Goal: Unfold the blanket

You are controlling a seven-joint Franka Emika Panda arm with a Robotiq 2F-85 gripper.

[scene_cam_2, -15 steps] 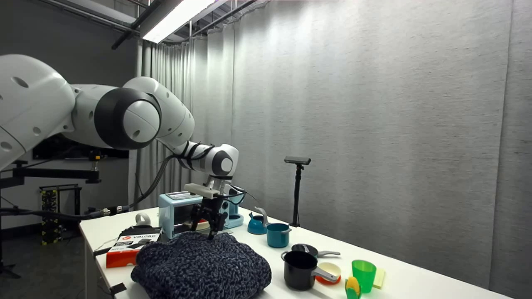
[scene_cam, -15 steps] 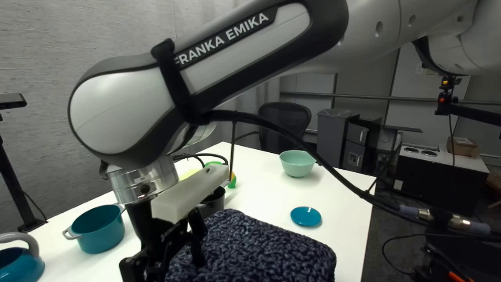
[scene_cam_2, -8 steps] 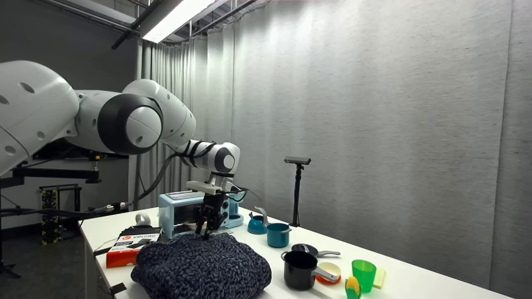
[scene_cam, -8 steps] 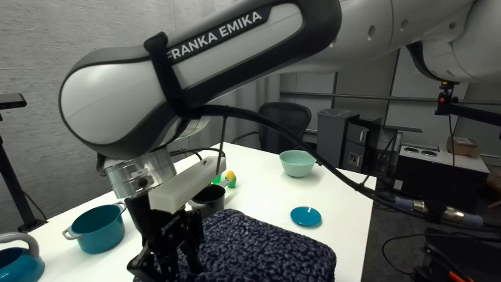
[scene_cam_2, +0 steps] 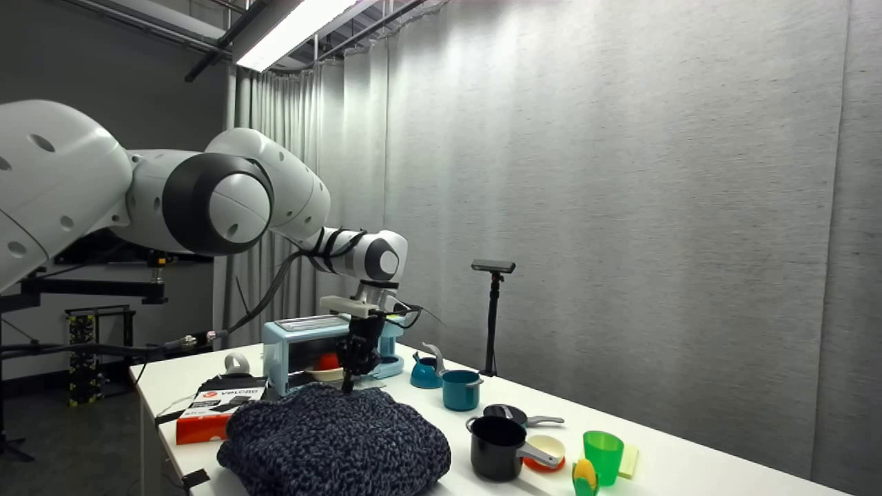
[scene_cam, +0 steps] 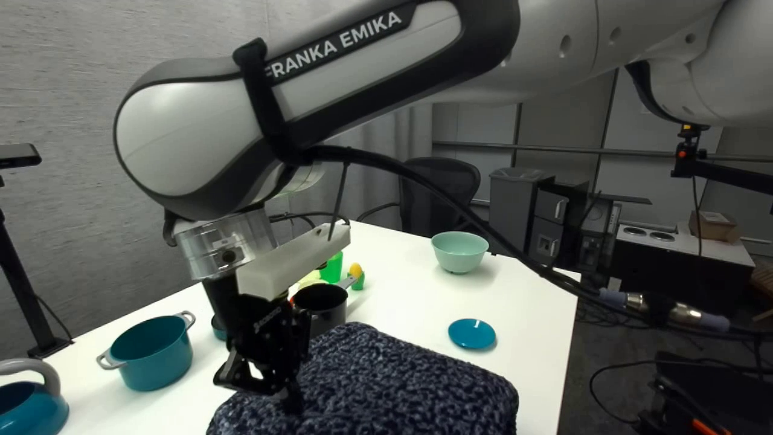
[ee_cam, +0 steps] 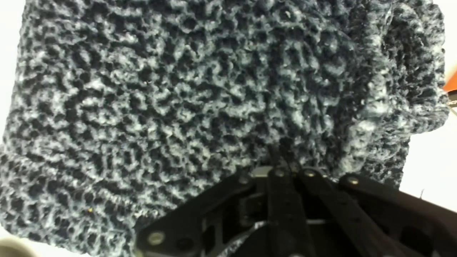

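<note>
The dark navy, grey-flecked blanket [scene_cam: 404, 380] lies as a thick folded heap on the white table, and both exterior views show it. From above, in the wrist view, the blanket [ee_cam: 160, 100] fills most of the picture, with a fold and a bunched edge along its right side. My gripper [scene_cam_2: 347, 386] points down at the blanket's edge nearest the toaster oven. Its fingertips are together at the knit surface in the wrist view, the gripper [ee_cam: 280, 153] being shut. I see no cloth raised between them; whether a strand of yarn is caught is too blurred to tell.
A teal pot [scene_cam: 151, 353] and a kettle [scene_cam: 30, 399] stand beside the arm. Close to the blanket are a black pot [scene_cam_2: 497, 448], a Velcro box [scene_cam_2: 220, 406] and a light-blue toaster oven [scene_cam_2: 303, 351]. A blue plate [scene_cam: 472, 333] and mint bowl [scene_cam: 459, 251] lie farther off.
The gripper's fingers have gone from wide open to shut. In the last half second the arm has risen a little. The blanket looks nearly the same.
</note>
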